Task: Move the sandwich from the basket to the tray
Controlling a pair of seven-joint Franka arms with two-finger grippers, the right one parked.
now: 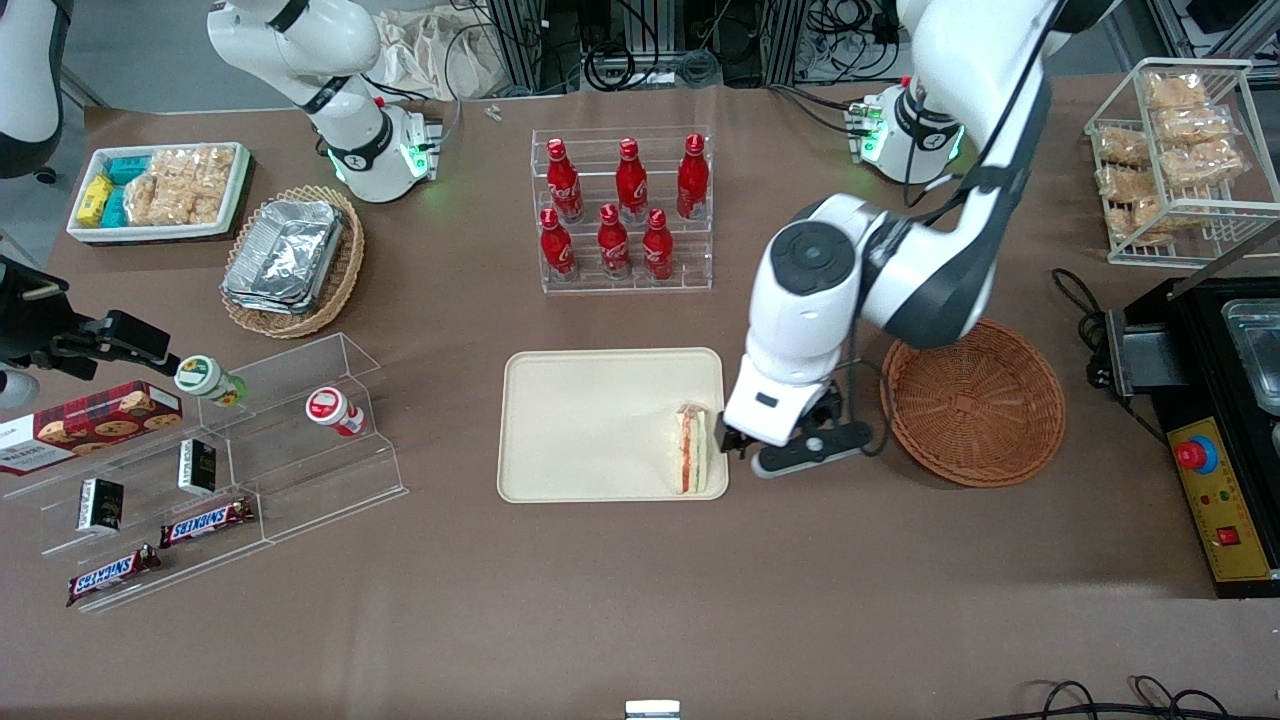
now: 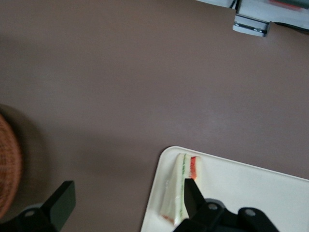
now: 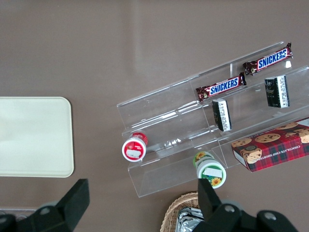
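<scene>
The sandwich (image 1: 692, 450) lies on the cream tray (image 1: 600, 420), at the tray's edge nearest the working arm, its red and green filling showing. The reddish-brown wicker basket (image 1: 975, 405) stands beside the tray, toward the working arm's end, with nothing in it. My left gripper (image 1: 740, 440) hangs open and empty well above the tray's edge, between the sandwich and the basket. In the left wrist view the gripper (image 2: 125, 200) has its jaws wide apart; one finger (image 2: 190, 195) overlaps the sandwich (image 2: 179, 186) on the tray (image 2: 251, 188), and the basket's rim (image 2: 8, 164) shows.
A rack of red bottles (image 1: 622, 210) stands farther from the camera than the tray. A clear acrylic shelf with snacks (image 1: 230, 460), a tan basket of foil containers (image 1: 292, 260) and a white snack bin (image 1: 160, 190) lie toward the parked arm's end. A black machine (image 1: 1220, 400) sits beside the wicker basket.
</scene>
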